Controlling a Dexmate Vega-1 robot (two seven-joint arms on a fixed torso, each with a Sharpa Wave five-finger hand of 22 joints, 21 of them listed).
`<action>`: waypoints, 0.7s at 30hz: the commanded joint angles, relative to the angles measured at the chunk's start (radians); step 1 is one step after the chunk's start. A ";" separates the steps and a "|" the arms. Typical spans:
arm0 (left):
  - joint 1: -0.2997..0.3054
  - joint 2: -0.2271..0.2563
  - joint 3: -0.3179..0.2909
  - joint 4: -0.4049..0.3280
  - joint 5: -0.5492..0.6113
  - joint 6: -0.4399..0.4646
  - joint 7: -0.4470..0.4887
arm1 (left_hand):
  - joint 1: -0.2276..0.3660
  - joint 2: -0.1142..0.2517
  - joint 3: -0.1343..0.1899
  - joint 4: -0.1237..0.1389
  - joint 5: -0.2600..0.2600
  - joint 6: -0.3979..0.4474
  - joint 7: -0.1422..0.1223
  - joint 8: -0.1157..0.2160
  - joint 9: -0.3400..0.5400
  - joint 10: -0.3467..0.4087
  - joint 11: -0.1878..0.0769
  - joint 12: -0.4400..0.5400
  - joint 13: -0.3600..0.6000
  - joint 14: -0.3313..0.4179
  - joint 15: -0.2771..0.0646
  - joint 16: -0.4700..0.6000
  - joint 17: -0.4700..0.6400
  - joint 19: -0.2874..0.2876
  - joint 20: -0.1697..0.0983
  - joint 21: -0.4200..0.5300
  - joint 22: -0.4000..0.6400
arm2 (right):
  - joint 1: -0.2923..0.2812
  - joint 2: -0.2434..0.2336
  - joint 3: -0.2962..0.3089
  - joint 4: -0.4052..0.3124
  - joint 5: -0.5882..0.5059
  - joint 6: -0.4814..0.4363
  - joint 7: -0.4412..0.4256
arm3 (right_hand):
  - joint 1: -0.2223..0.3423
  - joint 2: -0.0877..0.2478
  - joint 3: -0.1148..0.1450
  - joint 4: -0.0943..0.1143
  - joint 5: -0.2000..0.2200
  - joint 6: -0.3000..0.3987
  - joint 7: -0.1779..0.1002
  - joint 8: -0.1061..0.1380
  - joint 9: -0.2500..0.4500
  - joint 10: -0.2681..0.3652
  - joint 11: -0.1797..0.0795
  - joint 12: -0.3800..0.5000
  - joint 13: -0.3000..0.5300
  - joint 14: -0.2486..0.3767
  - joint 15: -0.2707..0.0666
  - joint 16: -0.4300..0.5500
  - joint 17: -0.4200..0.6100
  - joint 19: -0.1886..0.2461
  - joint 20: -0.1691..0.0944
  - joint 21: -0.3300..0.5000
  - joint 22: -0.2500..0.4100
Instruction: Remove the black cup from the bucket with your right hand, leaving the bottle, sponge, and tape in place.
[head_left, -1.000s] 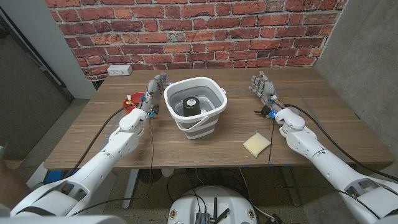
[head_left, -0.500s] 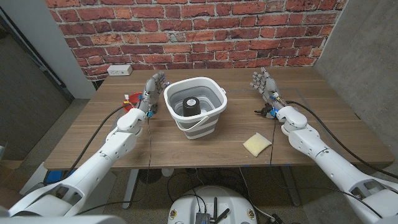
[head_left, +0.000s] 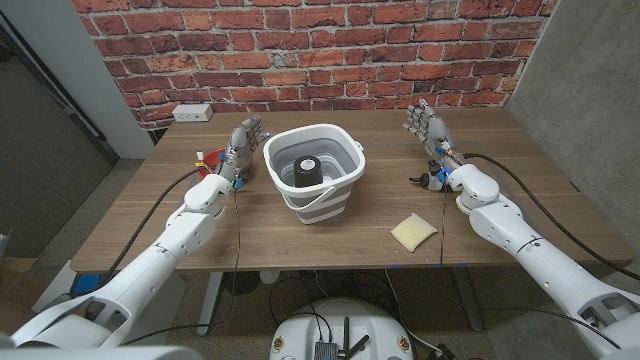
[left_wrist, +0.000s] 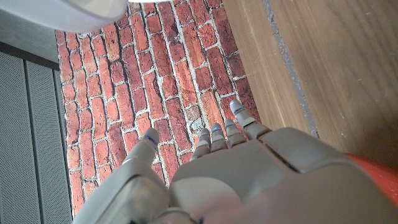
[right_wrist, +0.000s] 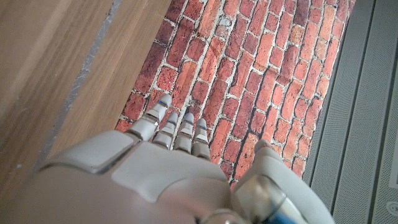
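The black cylindrical cup is seen standing inside the white square plastic bucket, which is placed in the middle of the wooden table. The right hand is held well to the right of the bucket, with fingers stretched and apart, and nothing is gripped. The left hand is kept just beside the bucket's left wall, also empty with fingers extended. A yellow sponge is lying on the table near the right forearm.
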 joint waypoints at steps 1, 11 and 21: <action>-0.005 0.000 -0.006 0.015 -0.010 -0.004 -0.011 | -0.006 0.042 0.007 0.000 0.003 0.009 0.005 0.007 0.005 0.014 -0.002 0.004 0.001 0.012 -0.006 0.004 0.003 0.012 -0.059 -0.006 0.001 | -0.021 -0.061 0.002 -0.125 -0.082 -0.031 -0.041 | 0.000 0.006 0.001 -0.004 0.006 0.007 -0.009 0.008 0.002 0.009 0.002 0.008 0.000 0.003 -0.026 0.010 -0.001 0.008 -0.012 -0.001 0.005; 0.004 0.007 -0.013 0.004 -0.012 -0.002 -0.004 | -0.004 0.042 0.010 -0.003 0.003 0.020 0.004 0.010 0.005 0.022 -0.007 0.005 0.000 0.023 -0.008 0.004 0.002 0.014 -0.060 -0.015 0.001 | -0.026 -0.107 -0.001 -0.207 -0.143 -0.067 -0.047 | 0.006 -0.004 0.000 -0.010 0.007 0.001 -0.011 0.006 0.002 0.006 -0.001 0.007 -0.002 0.002 -0.027 0.008 -0.010 0.001 -0.008 -0.006 0.005; 0.021 0.017 -0.021 -0.014 -0.012 -0.006 0.005 | -0.001 0.042 0.014 -0.009 0.003 0.036 -0.001 0.013 0.005 0.037 -0.012 0.008 -0.001 0.037 -0.009 0.004 0.000 0.017 -0.060 -0.026 0.001 | -0.043 -0.157 0.006 -0.303 -0.210 -0.117 -0.070 | 0.018 -0.015 0.001 -0.024 0.008 0.013 -0.014 0.012 0.002 0.017 0.009 0.012 -0.004 0.010 -0.019 0.010 -0.026 -0.025 0.008 -0.015 0.006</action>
